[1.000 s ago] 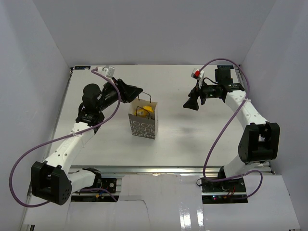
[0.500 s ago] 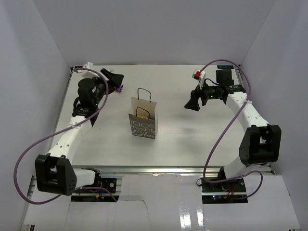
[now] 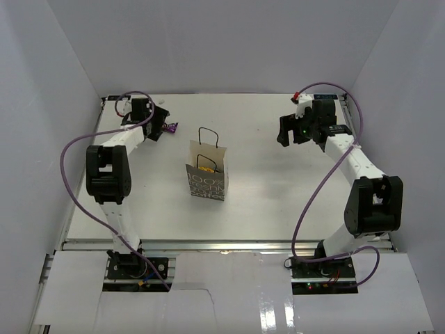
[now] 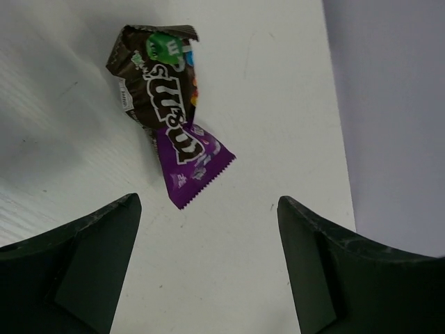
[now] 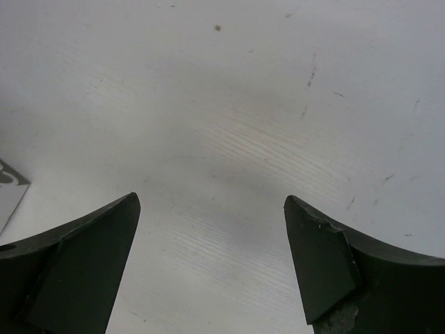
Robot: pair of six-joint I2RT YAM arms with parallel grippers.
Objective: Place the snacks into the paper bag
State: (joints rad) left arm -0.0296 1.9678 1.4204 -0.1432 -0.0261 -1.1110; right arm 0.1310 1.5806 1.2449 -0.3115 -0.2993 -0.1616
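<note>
Far left: left gripper (image 4: 208,271) gapes wide, empty, facing a brown packet (image 4: 156,76) with a purple end (image 4: 191,163) (one diagonal line, purple end nearest the fingers). Right gripper (image 5: 208,268) wide, empty; paper bag (image 3: 206,179) upright.

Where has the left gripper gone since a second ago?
Yes, it moved. In the top view the left gripper swung away from the paper bag, leftward and farther back, to the brown and purple packet.
</note>
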